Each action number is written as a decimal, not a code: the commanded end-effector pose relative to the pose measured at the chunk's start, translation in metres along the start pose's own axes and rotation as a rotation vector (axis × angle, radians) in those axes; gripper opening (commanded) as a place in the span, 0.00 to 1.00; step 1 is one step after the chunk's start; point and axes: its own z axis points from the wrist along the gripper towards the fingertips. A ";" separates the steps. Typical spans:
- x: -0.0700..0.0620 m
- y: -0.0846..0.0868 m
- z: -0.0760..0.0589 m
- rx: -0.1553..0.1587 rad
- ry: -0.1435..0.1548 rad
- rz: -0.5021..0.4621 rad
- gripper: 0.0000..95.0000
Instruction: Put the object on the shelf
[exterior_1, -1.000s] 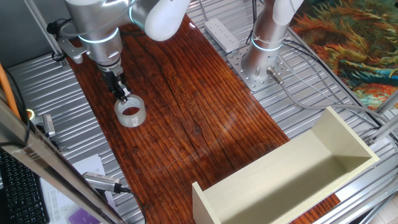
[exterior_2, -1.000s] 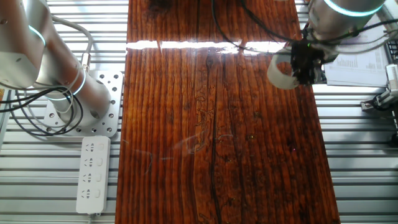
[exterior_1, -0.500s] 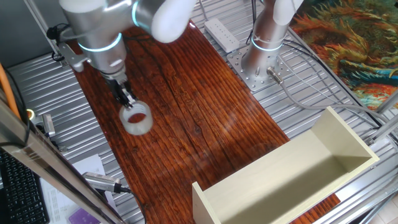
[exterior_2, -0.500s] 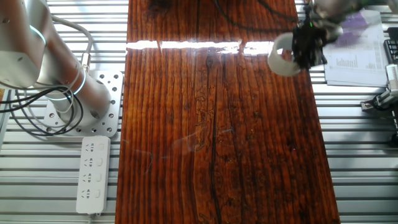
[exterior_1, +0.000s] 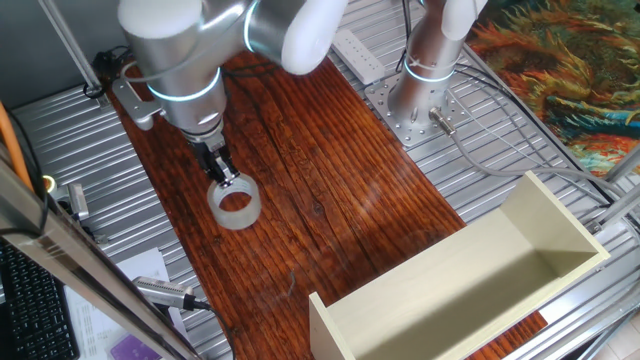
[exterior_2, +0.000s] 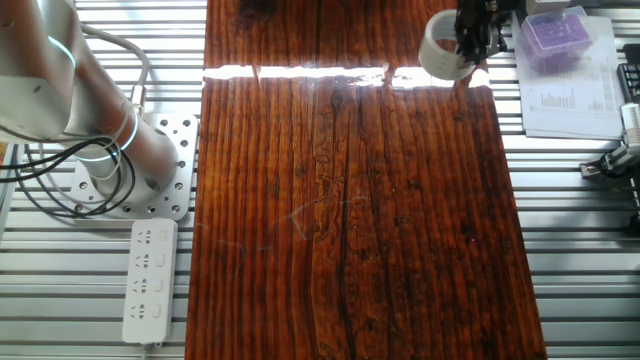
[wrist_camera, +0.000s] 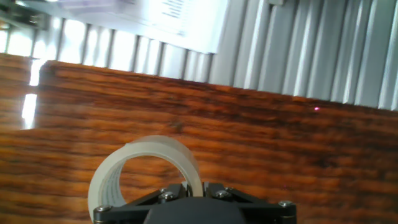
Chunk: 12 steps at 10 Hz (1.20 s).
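Observation:
The tape roll (exterior_1: 235, 203) is a translucent whitish ring, held in the air above the wooden table. My gripper (exterior_1: 224, 176) is shut on its rim, with one finger inside the hole and one outside. In the other fixed view the tape roll (exterior_2: 438, 48) hangs near the table's far right corner under the gripper (exterior_2: 470, 38). In the hand view the tape roll (wrist_camera: 146, 167) is held flat, its rim between the jaws of the gripper (wrist_camera: 194, 188). The shelf (exterior_1: 470, 280) is a long cream open box lying at the near right end of the table.
The wooden table (exterior_1: 330, 190) runs from the arm to the shelf. A second arm's base (exterior_1: 425, 85) and a power strip (exterior_1: 356, 52) stand at the far side. Papers and a purple box (exterior_2: 556, 30) lie beside the table. A tool (exterior_1: 165, 292) lies at the near left.
My gripper has lifted the tape roll a little higher and carried it a short way along the table toward the shelf end. The grip on the rim is unchanged.

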 end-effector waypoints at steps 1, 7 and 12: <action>0.000 0.000 -0.001 -0.013 -0.008 -0.054 0.00; 0.004 0.018 -0.013 -0.034 -0.029 -0.137 0.00; 0.014 0.067 -0.055 -0.037 -0.015 -0.094 0.00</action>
